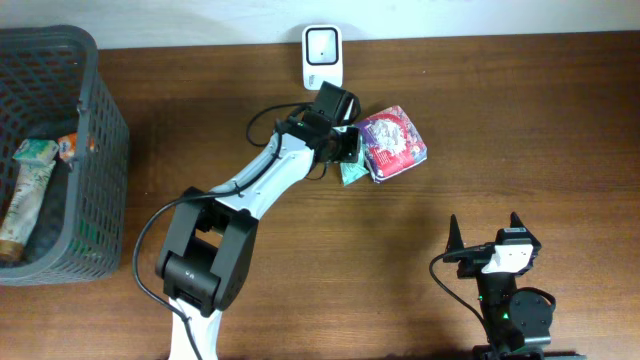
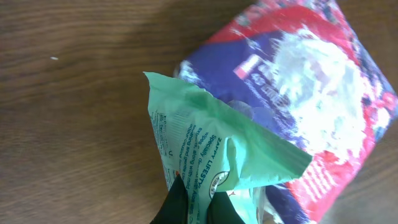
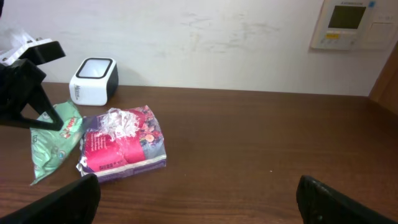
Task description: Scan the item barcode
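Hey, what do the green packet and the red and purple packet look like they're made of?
The green packet looks like thin plastic film with a satin finish: it folds in sharp creases and carries printed text. The red and purple packet seems to be glossier plastic wrap, wrinkled and puffy.

On the tabletop (image 1: 500,100), a basket (image 1: 108,170) sits at the far left with a tube (image 1: 25,205) lying in it. A scanner (image 1: 323,55) stands at the far edge, near the middle. Just in front of it and slightly right lie a pouch (image 1: 350,175) and a pack (image 1: 393,143), touching, the pouch on the left. The left claw (image 1: 342,150) is at the pouch. The right claw (image 1: 484,228) is at the near right, well apart.
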Motion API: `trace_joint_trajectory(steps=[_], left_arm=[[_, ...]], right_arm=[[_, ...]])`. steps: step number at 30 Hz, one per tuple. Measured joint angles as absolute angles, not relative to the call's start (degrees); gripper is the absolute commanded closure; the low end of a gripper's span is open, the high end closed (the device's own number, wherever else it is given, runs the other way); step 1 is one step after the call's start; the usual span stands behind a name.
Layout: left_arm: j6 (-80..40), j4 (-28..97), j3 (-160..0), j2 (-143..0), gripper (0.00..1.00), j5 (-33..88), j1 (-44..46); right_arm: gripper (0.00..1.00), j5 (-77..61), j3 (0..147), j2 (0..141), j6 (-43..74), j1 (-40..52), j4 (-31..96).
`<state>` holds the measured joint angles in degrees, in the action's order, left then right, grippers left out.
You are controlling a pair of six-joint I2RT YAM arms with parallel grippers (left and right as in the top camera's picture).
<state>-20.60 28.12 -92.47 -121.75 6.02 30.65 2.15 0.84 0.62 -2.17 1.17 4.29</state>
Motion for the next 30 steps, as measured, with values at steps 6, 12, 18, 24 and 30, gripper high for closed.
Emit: trace_joint_trajectory(steps=[6,12,18,24,30], left_arm=[[-23.94,29.15,-92.47,-121.75,1.00,-0.60,29.32],[-33.26,20.45,-92.49,-123.81,1.00,0.05,29.56],[-27.92,12.80,-92.51,-126.26,0.95,11.60,29.74],[-25.12,21.98,-93.14,-126.06,0.95,12.64,28.42],[-23.16,25.10,-93.27,-124.81,0.20,8.56,28.60]], right_arm=[[0.01,2.15,0.84,0.62,-2.20,1.17,4.29],[0.01,2.15,0.84,0.62,-2.20,1.17,4.32],[0.01,2.15,0.84,0.62,-2.20,1.17,4.29],[0.01,2.15,0.84,0.62,-2.17,1.17,4.29],[0.02,2.15,0.84,0.62,-2.17,1.17,4.29]])
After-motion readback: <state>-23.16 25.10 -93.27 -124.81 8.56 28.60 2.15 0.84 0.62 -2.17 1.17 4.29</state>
